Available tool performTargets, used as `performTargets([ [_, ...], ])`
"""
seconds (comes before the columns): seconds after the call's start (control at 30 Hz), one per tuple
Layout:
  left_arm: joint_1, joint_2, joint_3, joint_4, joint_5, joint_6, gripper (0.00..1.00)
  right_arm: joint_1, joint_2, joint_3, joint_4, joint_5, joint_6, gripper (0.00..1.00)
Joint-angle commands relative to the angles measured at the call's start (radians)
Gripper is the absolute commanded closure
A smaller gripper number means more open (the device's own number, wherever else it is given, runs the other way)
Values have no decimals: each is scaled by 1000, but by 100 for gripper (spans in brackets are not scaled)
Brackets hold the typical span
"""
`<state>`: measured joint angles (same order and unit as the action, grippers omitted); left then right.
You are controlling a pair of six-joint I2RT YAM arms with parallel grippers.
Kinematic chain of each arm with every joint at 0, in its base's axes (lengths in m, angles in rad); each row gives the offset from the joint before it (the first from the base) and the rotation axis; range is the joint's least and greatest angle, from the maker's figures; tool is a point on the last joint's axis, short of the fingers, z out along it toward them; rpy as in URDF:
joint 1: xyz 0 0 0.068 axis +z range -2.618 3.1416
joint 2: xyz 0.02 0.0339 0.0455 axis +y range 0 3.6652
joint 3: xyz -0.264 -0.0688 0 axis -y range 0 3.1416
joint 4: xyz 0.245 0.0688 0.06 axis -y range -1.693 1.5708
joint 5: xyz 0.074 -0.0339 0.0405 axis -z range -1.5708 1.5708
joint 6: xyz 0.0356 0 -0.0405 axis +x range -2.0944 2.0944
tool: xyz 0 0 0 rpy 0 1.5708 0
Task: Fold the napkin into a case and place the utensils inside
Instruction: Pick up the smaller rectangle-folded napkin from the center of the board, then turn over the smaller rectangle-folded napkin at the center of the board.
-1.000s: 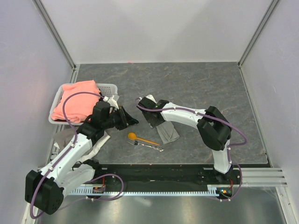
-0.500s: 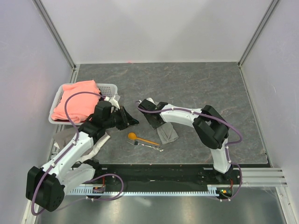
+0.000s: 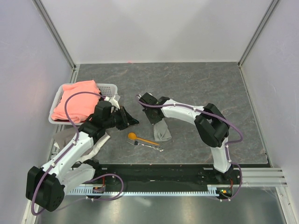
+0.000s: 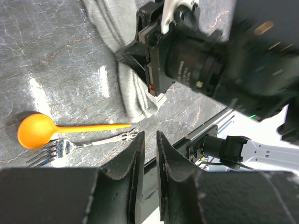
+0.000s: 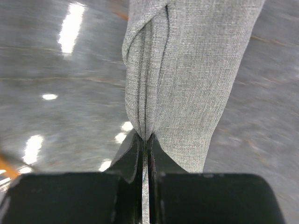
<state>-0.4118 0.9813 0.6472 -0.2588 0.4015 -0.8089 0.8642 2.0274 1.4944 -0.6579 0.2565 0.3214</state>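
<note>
Heads up on the napkin [image 3: 161,131]: it's folded into a narrow grey strip on the table [image 3: 201,84], just right of the spoon [image 3: 139,138] and fork [image 3: 149,146]. It's pinched partway along in your right gripper [image 3: 151,113], jaws fully closed on the cloth.

It looks thin, soft and light, so I'd expect it to droop, slide and unfold if you drag it by one layer. Grab a folded edge through all the layers, near an end, not the loose middle. The utensils are the opposite kind of thing: stiff, slim and probably slippery on that stone top.

Your left gripper [image 3: 131,120] hovers near the white basket [image 3: 110,87], fingers only a sliver apart, holding nothing.

On the views: the right wrist shows what the top camera can't, several folds of cloth meeting right at the fingertips [image 5: 134,148]. The left wrist shows the spoon and fork lying side by side, handles pointing toward the napkin's lower end. Only the top view gives you the whole layout. I can't tell whether the strip is lifted or resting.
</note>
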Motion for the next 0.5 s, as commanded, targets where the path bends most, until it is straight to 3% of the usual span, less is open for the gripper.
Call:
performTargets([
  [0.0, 1, 0, 6, 23, -3, -7, 78, -40, -64, 63, 61, -262, 22, 100],
  [0.13, 1, 7, 17, 13, -29, -12, 78, -99, -72, 49, 157, -508, 45, 100],
  [0.27, 1, 29, 32, 10, -46, -22, 78, -174, -53, -66, 338, -829, 116, 100],
  [0.47, -1, 66, 60, 12, -66, -27, 78, -266, -41, -239, 604, -1066, 221, 100],
])
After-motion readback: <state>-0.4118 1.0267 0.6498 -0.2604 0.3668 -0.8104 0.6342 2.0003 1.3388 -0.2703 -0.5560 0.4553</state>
